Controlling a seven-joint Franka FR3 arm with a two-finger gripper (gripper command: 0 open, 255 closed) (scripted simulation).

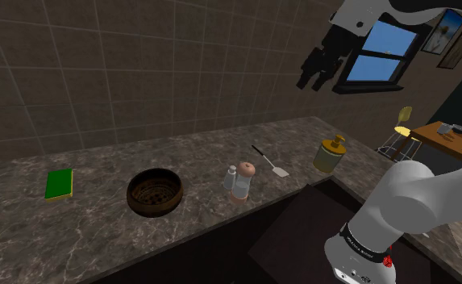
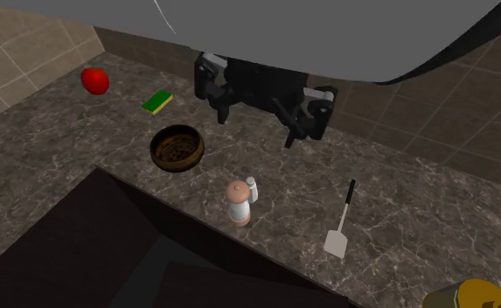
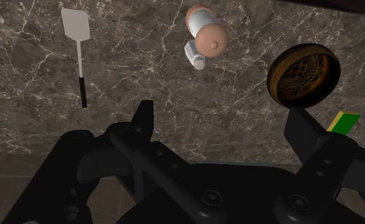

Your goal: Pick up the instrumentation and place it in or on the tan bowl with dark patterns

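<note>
The instrumentation (image 1: 241, 179) (image 2: 239, 201) (image 3: 205, 35) is a small upright white body with a rounded pink top and a little white piece at its side. It stands on the dark marble counter near the sink's edge. The brown patterned bowl (image 1: 155, 192) (image 2: 177, 147) (image 3: 303, 73) sits empty a short way from it, toward the shoulder view's left. My black gripper (image 1: 314, 79) (image 2: 257, 129) (image 3: 220, 124) hangs high above the counter, open, with nothing between its fingers (image 3: 143, 121). The instrumentation and the bowl both lie well below it.
A white spatula with a black handle (image 1: 269, 160) (image 2: 340, 223) (image 3: 79, 44) lies beyond the instrumentation. A green sponge (image 1: 59, 183) (image 2: 157, 101) (image 3: 344, 122) lies past the bowl, with a red fruit (image 2: 95, 80) farther off. A yellow soap dispenser (image 1: 330, 153) and a dark sink basin (image 1: 301, 234) border the counter.
</note>
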